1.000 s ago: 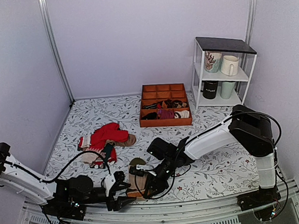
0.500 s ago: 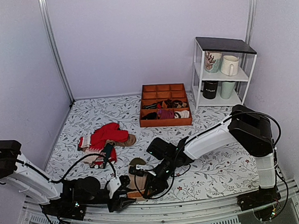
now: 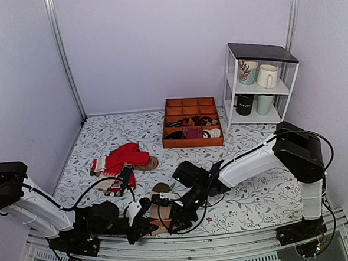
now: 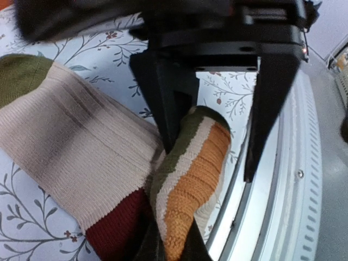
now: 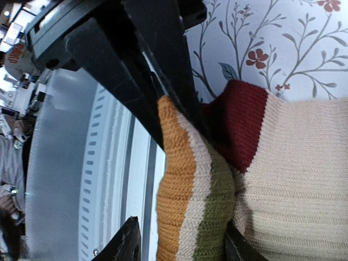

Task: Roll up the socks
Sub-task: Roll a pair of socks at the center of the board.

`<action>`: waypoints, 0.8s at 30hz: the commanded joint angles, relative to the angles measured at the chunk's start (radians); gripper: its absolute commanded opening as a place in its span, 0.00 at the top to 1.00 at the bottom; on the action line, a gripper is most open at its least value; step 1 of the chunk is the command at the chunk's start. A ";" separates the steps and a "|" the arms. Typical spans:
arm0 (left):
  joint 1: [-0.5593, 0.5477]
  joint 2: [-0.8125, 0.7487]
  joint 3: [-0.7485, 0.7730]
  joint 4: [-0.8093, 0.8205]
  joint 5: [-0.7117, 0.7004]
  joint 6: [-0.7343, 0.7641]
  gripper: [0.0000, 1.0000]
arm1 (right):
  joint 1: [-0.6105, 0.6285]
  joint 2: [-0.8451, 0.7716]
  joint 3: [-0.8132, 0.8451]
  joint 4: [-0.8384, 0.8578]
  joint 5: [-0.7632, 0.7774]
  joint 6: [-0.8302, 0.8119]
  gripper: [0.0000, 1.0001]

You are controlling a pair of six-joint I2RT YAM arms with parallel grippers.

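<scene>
**A:** Location of the work item?

**B:** The long beige ribbed sock pair (image 3: 158, 198), with olive-green toe and dark maroon cuff, lies at the lower middle of the overhead frame. It rests on the floral-print tablecloth (image 3: 104, 140), close to the grey metal edge rail (image 4: 283, 179). Its striped end (olive, cream and orange) is folded up over the cuff into a raised hump. Roll status, by my estimate: first turn only, with most of the beige length lying flat.

**A:** Jaw state, both arms?

**B:** Left gripper (image 4: 209, 160): jaws almost shut, pinching the hump. One finger touches the fold at the bottom of the left wrist frame. The other presses on it from the rail side. Right gripper (image 5: 186, 136): jaws half open, straddling the hump from the opposite side, as far as I can judge.

**A:** Failure modes from this position?

**B:** Three.
1. Both grippers work the same small fold, so closing the right jaws could strike the left fingers.
2. The left pinch holds only the edge of thick knit. If it slips, the fold springs flat and the turn is lost.
3. The hump sits just beside the rail. A pull toward the bottom of the overhead frame could drag the cuff off the cloth and snag it there
</scene>
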 commanded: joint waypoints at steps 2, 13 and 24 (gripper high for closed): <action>0.022 0.026 -0.015 -0.158 0.037 -0.219 1.00 | 0.006 -0.183 -0.200 0.142 0.332 0.004 0.45; 0.047 -0.114 -0.006 -0.368 0.049 -0.357 1.00 | 0.140 -0.364 -0.436 0.562 0.617 -0.341 0.28; 0.064 -0.054 0.000 -0.328 0.085 -0.337 1.00 | 0.199 -0.253 -0.326 0.539 0.586 -0.385 0.29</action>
